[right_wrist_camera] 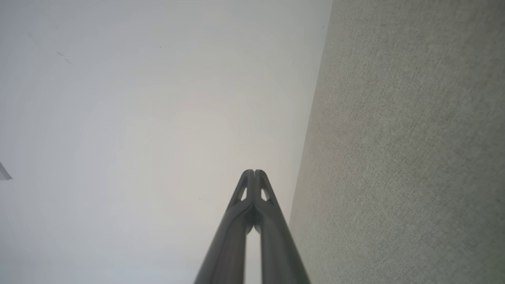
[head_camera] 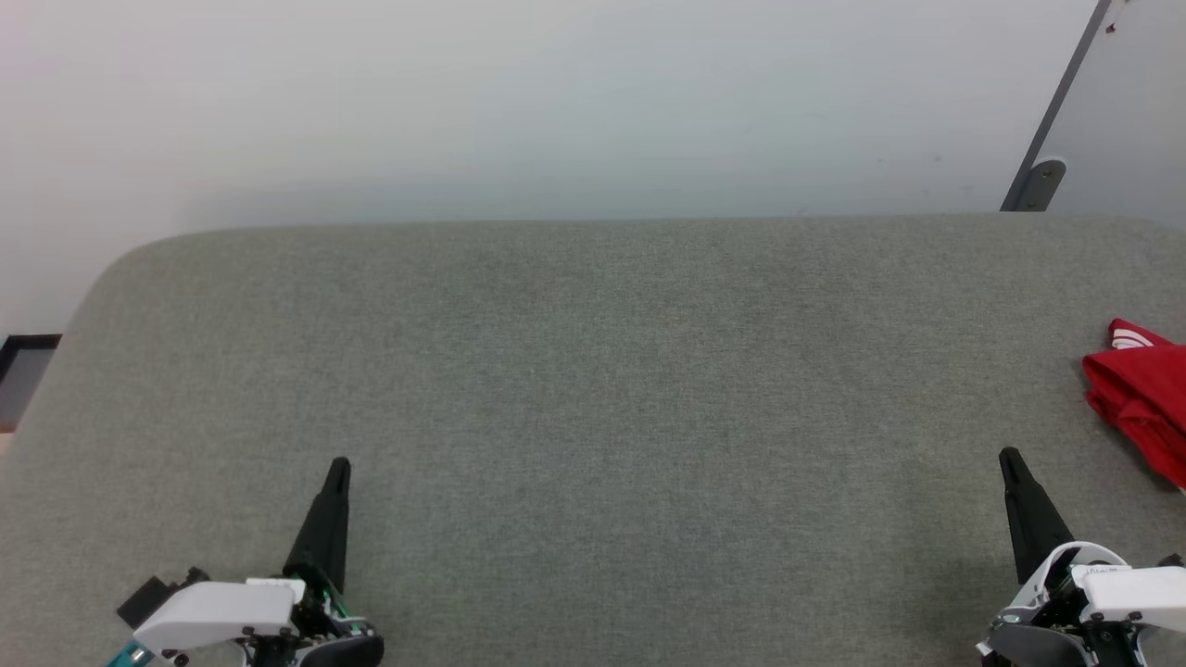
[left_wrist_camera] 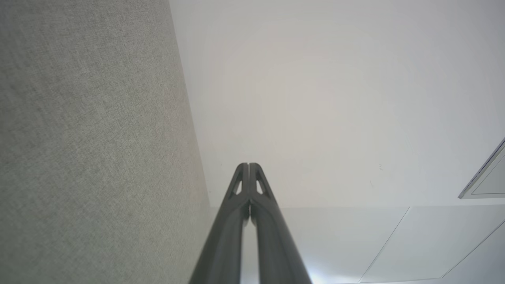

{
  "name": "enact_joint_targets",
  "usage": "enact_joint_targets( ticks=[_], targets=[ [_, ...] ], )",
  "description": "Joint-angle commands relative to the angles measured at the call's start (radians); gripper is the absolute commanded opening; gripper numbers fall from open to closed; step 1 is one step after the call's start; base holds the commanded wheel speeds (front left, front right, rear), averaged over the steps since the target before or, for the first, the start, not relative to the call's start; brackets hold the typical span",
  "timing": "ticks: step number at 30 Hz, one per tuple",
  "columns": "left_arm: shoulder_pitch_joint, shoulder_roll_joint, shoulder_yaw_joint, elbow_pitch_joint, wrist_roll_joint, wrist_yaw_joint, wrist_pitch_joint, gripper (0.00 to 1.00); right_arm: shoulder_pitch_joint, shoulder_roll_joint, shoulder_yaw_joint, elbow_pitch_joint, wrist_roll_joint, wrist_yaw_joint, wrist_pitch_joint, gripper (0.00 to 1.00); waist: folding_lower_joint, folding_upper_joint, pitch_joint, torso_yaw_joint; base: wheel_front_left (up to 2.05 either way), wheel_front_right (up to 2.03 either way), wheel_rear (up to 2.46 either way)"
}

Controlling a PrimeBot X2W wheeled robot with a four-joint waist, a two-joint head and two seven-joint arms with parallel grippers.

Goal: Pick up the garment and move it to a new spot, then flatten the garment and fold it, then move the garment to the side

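Left gripper [head_camera: 339, 466] and right gripper [head_camera: 1009, 457] both pressed closed, holding nothing (red garment [head_camera: 1138, 394] bunched far right).

Grey fabric table [head_camera: 593, 371] with a red garment [head_camera: 1140, 398] bunched at its right edge; left gripper [head_camera: 339, 468] and right gripper [head_camera: 1010, 459] below, jaws closed

Setting is looking like a bare lab or test room. A grey fabric-covered counter [head_camera: 593, 371] with a rounded corner is stretching across the lower frame. A plain white wall [head_camera: 463, 111] is standing behind it. A grey metal strut [head_camera: 1056, 102] is leaning at upper right.
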Motion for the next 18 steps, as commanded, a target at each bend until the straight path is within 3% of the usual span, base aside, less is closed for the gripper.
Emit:
enact_joint_targets(
  ticks=[1,18],
  targets=[
    [-0.011,-0.002,0.003,0.002,0.006,-0.004,0.001,0.0,-0.003,0.004,0.0,0.001,0.001,-0.001,0.003,0.0,0.0,-0.0001,0.0,0.0,0.0,0.0,0.0],
    [-0.011,-0.003,0.004,0.002,0.006,-0.004,0.001,0.0,-0.003,0.004,0.0,0.001,0.001,-0.001,0.003,0.0,0.0,-0.0001,0.0,0.0,0.0,0.0,0.0]
  ],
)
